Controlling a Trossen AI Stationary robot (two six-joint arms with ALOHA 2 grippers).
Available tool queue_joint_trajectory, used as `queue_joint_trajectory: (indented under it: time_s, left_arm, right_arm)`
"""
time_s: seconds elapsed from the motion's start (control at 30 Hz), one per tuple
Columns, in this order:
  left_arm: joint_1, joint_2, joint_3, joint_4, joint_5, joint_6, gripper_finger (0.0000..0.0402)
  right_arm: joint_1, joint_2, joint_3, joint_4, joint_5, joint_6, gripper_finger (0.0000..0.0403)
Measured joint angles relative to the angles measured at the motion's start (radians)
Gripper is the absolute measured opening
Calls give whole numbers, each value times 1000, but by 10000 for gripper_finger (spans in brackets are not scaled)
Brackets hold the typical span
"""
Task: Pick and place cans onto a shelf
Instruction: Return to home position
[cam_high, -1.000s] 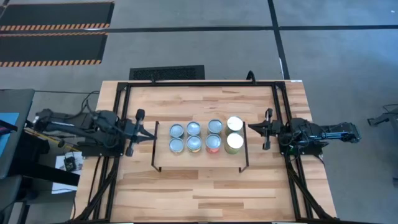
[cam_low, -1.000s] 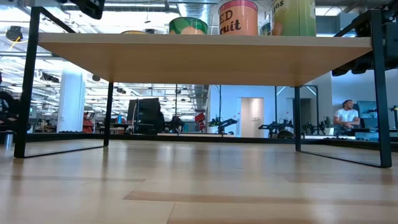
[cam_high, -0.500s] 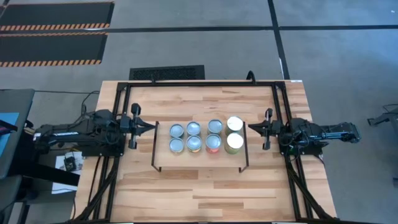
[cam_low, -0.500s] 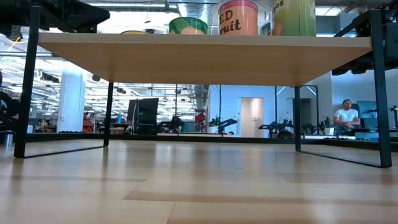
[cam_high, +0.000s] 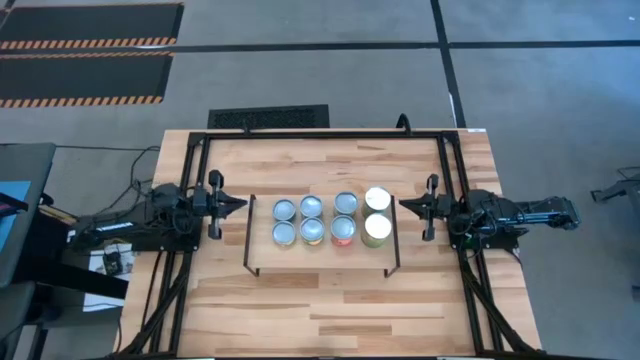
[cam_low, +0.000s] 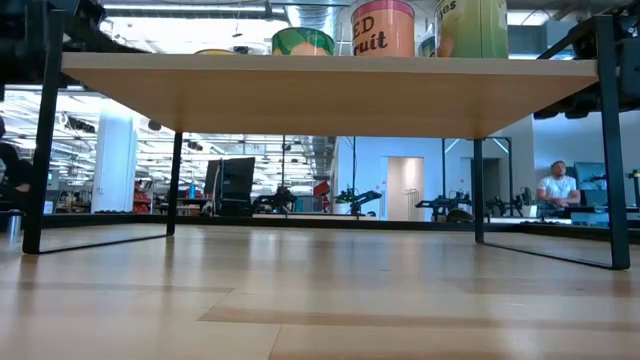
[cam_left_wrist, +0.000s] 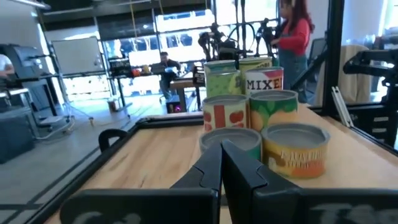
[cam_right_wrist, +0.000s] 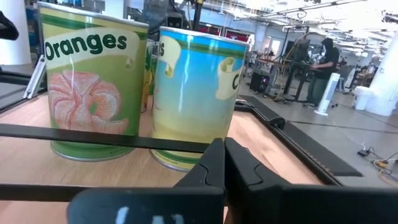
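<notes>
Left tool (cam_high: 242, 203) retracted, can (cam_right_wrist: 93, 93) reads "Oranges"

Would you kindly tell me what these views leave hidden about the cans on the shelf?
High view: the cans show only lids; labels are hidden.
Low view: the shelf board hides the cans' bases; the top edge crops some.
Right wrist view, past the right gripper: the Oranges can and the blue can block the other six.
Left wrist view: the left gripper, shut, partly covers the nearest can.
</notes>
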Motion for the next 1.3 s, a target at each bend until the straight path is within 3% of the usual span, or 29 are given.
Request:
queue_joint_trajectory:
  time_s: [0.2,0.73,1.03,1.3]
  left_arm:
    - [0,-10,-54,1,0,-8,0]
    - [0,-16,-67,21,-32,-66,0]
    - [0,-16,-68,6,-151,-125,0]
    - [0,-16,-69,6,-153,-126,0]
  right_arm:
    - [2,-13,0,-12,-52,-17,10]
    - [-69,-18,0,-14,-26,60,20]
    - [-105,13,0,-14,-25,46,30]
    - [-105,13,0,-14,-25,46,26]
